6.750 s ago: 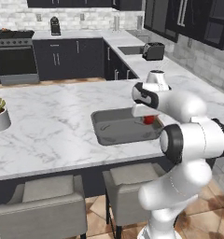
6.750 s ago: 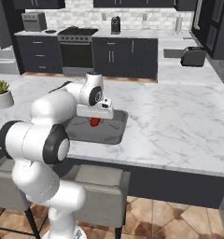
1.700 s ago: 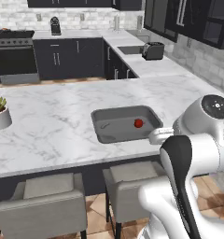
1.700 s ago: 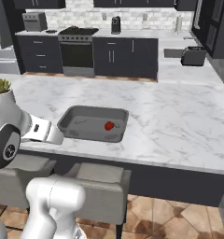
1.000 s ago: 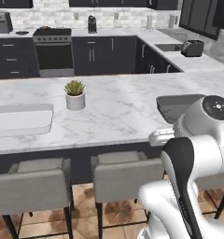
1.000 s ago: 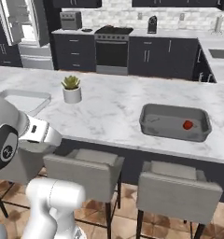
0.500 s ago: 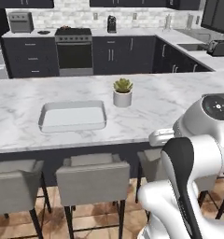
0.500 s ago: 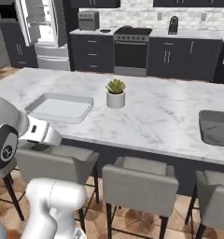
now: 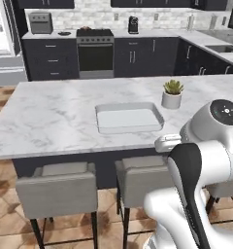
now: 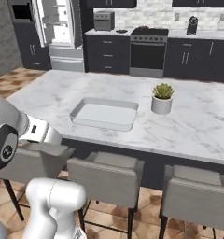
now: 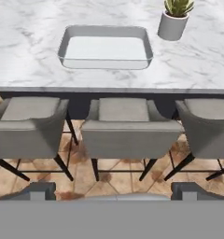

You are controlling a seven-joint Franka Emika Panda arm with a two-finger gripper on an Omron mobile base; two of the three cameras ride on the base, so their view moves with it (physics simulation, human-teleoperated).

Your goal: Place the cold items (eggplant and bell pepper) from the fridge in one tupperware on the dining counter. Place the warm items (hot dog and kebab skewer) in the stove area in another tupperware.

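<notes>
Hand view: my gripper (image 11: 113, 189) is spread open and empty above the stools (image 11: 130, 127); the empty tupperware (image 11: 106, 47) lies straight ahead on the dining counter (image 11: 30, 70), long side across me. Right base view: the fridge (image 10: 58, 28) stands open far left, beyond the counter.

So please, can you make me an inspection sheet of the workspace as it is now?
Surface: marble dining counter, bare around the container.
Job's things: one pale tupperware on the counter, nothing inside.
Clutter: potted plant beside the tupperware, apart from it.
Grippers: gripper jaws wide open, nothing held, above the stools.
Cables: nothing seen.
Surroundings: stove at back wall; fridge with door open.
</notes>
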